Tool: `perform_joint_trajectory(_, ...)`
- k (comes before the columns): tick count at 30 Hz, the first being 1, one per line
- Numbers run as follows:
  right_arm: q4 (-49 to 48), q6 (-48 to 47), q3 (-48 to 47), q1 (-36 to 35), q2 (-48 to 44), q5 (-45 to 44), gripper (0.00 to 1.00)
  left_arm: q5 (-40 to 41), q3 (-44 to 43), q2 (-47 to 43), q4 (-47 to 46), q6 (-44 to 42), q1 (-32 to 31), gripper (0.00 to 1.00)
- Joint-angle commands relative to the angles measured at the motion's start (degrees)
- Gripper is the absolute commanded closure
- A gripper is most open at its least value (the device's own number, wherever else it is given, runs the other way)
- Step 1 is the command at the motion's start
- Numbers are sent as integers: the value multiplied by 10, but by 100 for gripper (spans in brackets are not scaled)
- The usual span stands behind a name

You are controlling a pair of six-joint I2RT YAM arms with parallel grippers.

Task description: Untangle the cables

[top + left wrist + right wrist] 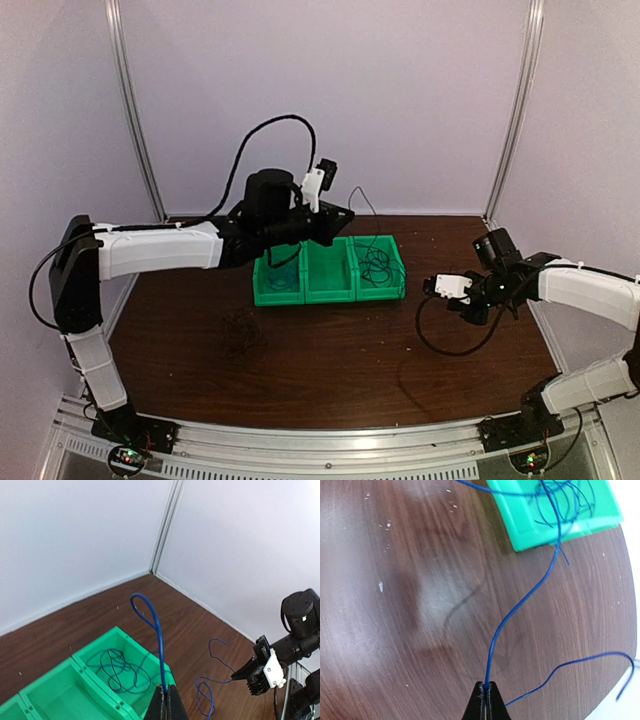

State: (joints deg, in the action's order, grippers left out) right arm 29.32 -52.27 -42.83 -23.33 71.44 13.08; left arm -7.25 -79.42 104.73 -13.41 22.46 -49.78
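Pinching thin blue wire (159, 630), both grippers are clamped shut on it: the left gripper (166, 692) above the green three-compartment plastic bin (330, 292), the right gripper (485, 687) over the brown wooden table (350, 370) beside it. Blue loops (117, 667) lie knotted in the bin's right compartment, and a dark wire clump (240, 332) sits apart on the table — most of the untangling looks left to do.

Green bin (55, 695) cut off by lower left edge in left wrist view, by top edge in right wrist view. Inside, wires (378, 262) too small to be told apart from above. Dark tangle (241, 333) on table (330, 375) blurred, unidentified.
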Motion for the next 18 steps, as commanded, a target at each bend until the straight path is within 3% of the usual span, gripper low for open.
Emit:
perform_joint_trajectory(1,33,-5,-4,61,-23,80,100,-13,-84,1,11,-38,23,100)
perform_joint_trajectory(8,12,98,-119,64,19,223,100,-49,-236,82,50,-38,23,100)
perform_joint_trajectory(18,-49,210,-248,57,114,318,100,-124,-326,105,45,-38,22,100)
